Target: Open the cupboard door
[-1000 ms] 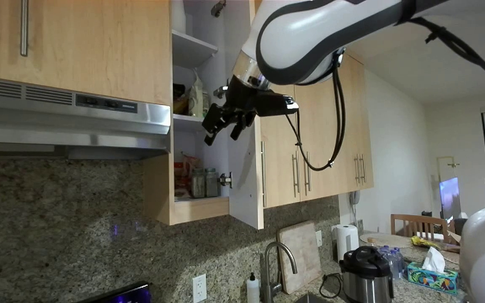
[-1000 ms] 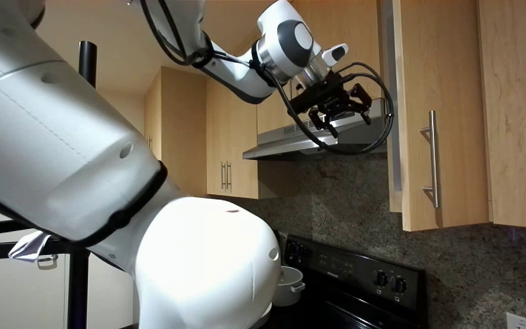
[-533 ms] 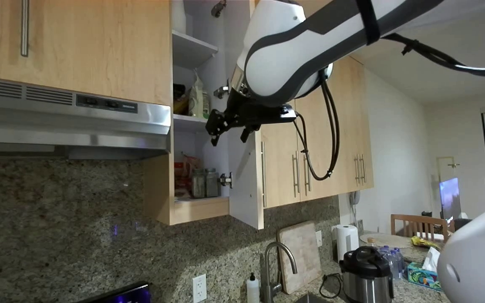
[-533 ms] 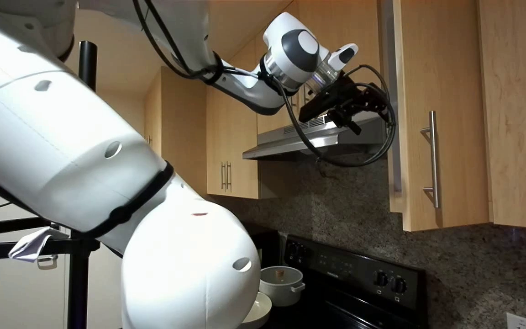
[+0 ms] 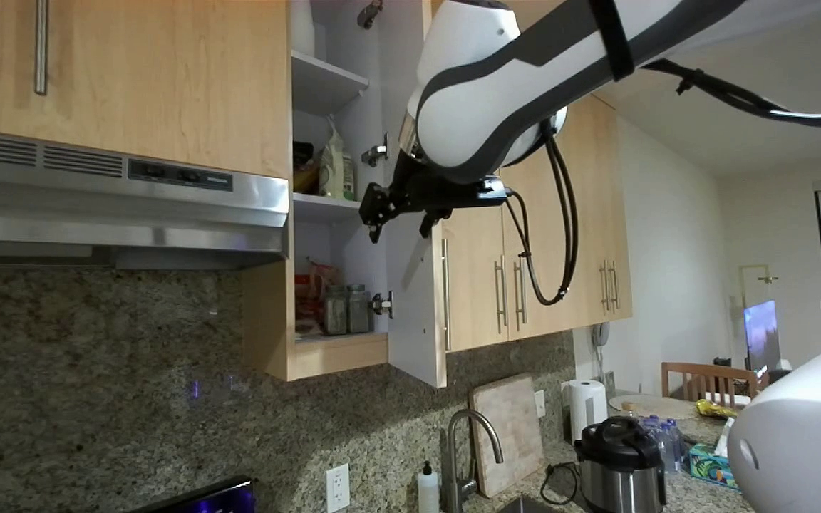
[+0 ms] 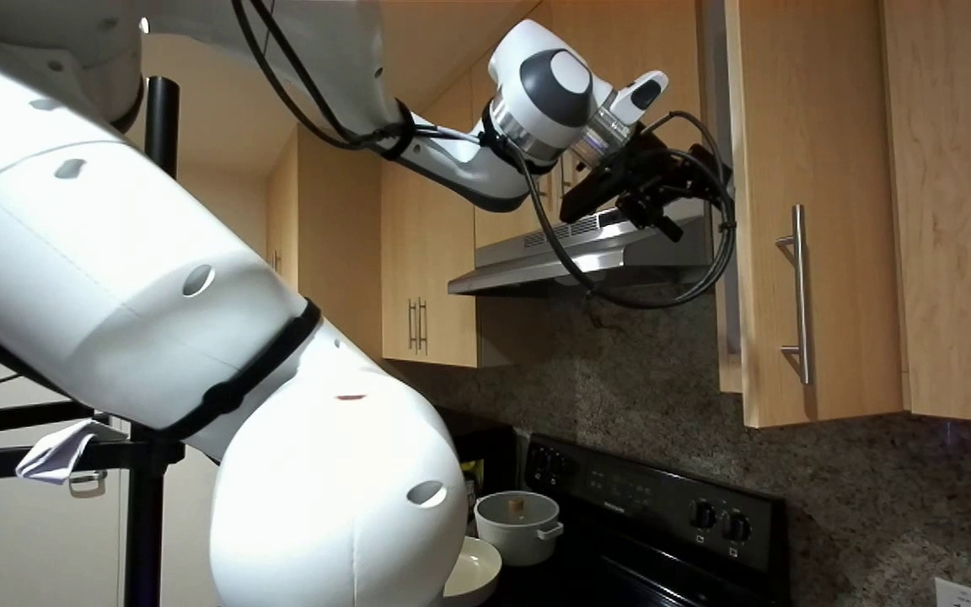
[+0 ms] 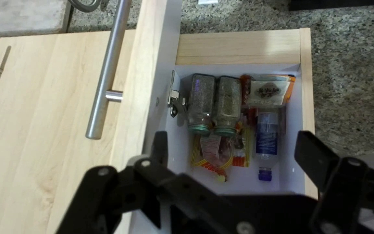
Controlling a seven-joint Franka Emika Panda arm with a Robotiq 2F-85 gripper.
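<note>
- In an exterior view, the gripper (image 5: 401, 228) sits slightly farther from the range hood (image 5: 125, 203) than half a second ago, while the cupboard door (image 5: 410, 306) stays in the same place.
- The door hangs above the back edge of the bench (image 5: 699, 501), over the tap (image 5: 451, 456) as seen here, swung well out so that its white inner face and the shelves (image 5: 328, 78) show; the opening itself looks done.
- The gripper hovers before that inner face with its fingers (image 5: 376, 214) spread and nothing between them; whether it touches the door I cannot tell.
- In an exterior view, the door shows its wooden outer side, angled out from the neighbouring wood door (image 6: 957, 211), with nothing holding its bar handle (image 6: 802, 295). No bench edge or corner is clear here; the stove (image 6: 654, 506) lies below and to the left.
- In the wrist view, the spread fingers frame the open cupboard (image 7: 239, 48), with two jars (image 7: 201, 97) inside; the bar handle lies outside the grip, and the bench's edges are out of sight.
- What remains, I judge, is small: backing the arm (image 5: 560, 78) off, or a push on the inner face if a wider swing is wanted.
</note>
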